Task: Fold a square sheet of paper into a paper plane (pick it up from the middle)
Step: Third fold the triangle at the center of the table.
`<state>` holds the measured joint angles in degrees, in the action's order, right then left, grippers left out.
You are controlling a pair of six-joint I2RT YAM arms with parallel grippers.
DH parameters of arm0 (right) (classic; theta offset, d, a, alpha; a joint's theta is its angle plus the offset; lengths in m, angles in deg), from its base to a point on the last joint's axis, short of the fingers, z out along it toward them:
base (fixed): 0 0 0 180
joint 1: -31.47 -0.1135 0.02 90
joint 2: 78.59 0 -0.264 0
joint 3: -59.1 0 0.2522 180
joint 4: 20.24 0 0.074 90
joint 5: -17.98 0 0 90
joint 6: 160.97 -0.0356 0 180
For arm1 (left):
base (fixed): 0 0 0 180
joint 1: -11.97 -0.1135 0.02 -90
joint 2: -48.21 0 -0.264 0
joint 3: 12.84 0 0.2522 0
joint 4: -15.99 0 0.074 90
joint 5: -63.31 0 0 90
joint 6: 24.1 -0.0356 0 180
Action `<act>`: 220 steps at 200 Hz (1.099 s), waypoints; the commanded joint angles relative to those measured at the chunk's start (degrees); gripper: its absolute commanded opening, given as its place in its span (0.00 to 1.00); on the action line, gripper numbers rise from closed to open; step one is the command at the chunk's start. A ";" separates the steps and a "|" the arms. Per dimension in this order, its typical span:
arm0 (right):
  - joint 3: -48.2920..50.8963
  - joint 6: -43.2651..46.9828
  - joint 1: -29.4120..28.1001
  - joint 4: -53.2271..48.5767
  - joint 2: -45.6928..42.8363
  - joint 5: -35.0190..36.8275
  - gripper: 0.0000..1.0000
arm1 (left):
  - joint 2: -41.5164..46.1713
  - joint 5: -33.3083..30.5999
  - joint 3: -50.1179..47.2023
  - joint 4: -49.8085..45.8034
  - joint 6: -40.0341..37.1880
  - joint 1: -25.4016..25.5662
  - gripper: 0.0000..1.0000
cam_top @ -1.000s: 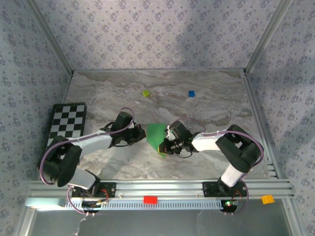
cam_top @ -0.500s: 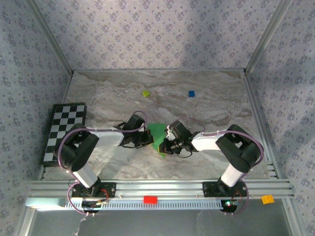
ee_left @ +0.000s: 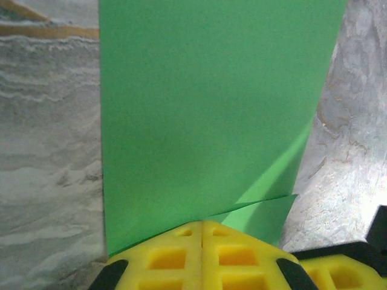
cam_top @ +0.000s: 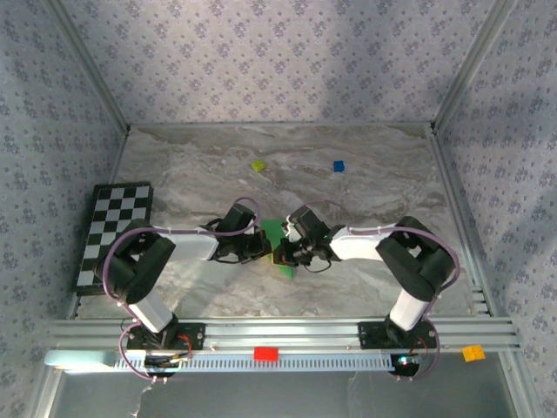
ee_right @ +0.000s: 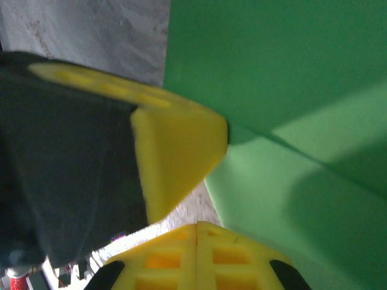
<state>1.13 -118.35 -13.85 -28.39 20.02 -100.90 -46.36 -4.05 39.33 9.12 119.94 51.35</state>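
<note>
From the top external view, the thin bright green sheet of paper (cam_top: 277, 233), partly folded, lies about midway between the left and right edges of the grey marble-patterned worktop (cam_top: 365, 183), somewhat toward the near edge. The left gripper (cam_top: 264, 250) and the right gripper (cam_top: 285, 253) meet over its near part, almost touching. Crowded like this, one arm could knock the other, and that would drag the light sheet across the smooth surface.

On the left wrist view, the left gripper (ee_left: 202, 225) has its yellow fingers pressed together, tips at the paper's (ee_left: 211, 121) near edge, where a paler flap pokes out from under the top layer. I cannot tell whether a layer is nipped between them. If the tips push rather than pin, the flap could shift and the crease would run skew.

On the right wrist view, the right gripper (ee_right: 196, 225) is also pressed together, just beside the paper (ee_right: 290, 109), and I cannot tell whether it grips any. The other arm's yellow finger (ee_right: 175, 157) rests at the sheet's edge, close by. Opposed pulls here could tear or crumple the fold.
</note>
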 commanded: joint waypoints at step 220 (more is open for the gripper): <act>13.51 3.19 1.88 -13.47 -22.08 8.93 0.08 | 1.52 -5.07 -4.26 -2.94 4.79 -0.79 0.00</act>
<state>14.68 -116.42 -13.09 -34.47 2.67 -98.12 -45.53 -4.47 38.00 10.06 121.52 50.95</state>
